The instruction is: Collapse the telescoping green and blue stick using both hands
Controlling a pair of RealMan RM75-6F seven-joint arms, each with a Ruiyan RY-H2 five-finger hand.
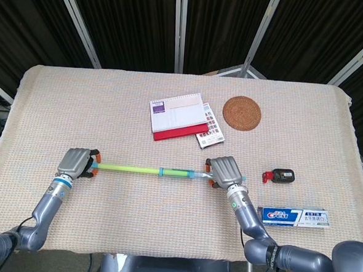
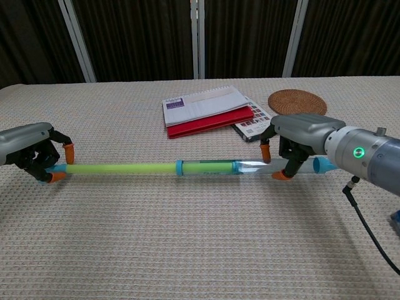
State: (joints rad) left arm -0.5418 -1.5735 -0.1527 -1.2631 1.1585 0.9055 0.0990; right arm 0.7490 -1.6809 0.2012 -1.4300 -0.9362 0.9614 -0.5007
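The telescoping stick (image 1: 148, 170) (image 2: 169, 167) lies level across the near half of the table, held just above the cloth. Its left part is green; its right part is a clear blue tube (image 2: 237, 166) with a blue collar at the joint. My left hand (image 1: 76, 163) (image 2: 34, 156) grips the green end, orange fingertips (image 2: 69, 150) curled around it. My right hand (image 1: 224, 171) (image 2: 297, 140) grips the blue end, fingers wrapped over the tube.
A red and white notebook (image 1: 179, 115) (image 2: 206, 111) lies behind the stick with a small booklet (image 1: 210, 132) beside it. A woven coaster (image 1: 241, 112) (image 2: 298, 103) sits at the back right. A black and red bottle (image 1: 279, 175) and a toothpaste box (image 1: 295, 217) lie at the right.
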